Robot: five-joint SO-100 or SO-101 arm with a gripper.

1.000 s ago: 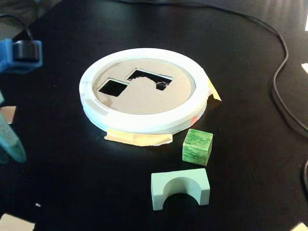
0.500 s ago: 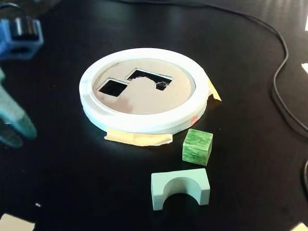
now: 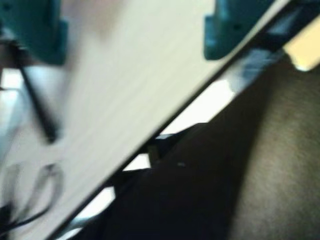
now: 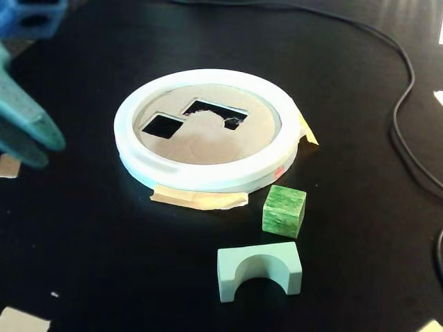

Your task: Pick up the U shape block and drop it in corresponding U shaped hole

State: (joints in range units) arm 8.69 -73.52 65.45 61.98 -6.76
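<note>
We find nothing done yet — the U shape block (image 4: pixel 259 270) lies at lower centre, the U shaped hole (image 4: pixel 215 113) empty; our gripper (image 4: pixel 31 142), far left, looks spread and empty.

The fixed view is sharp and evenly lit; soft glare lies on the white ring (image 4: pixel 208 178) and on the black table (image 4: pixel 104 242) in front of it. The gripper (image 4: pixel 31 135), left of the ring, is motion-blurred. The wrist view is heavily blurred, with washed-out bright patches.
</note>
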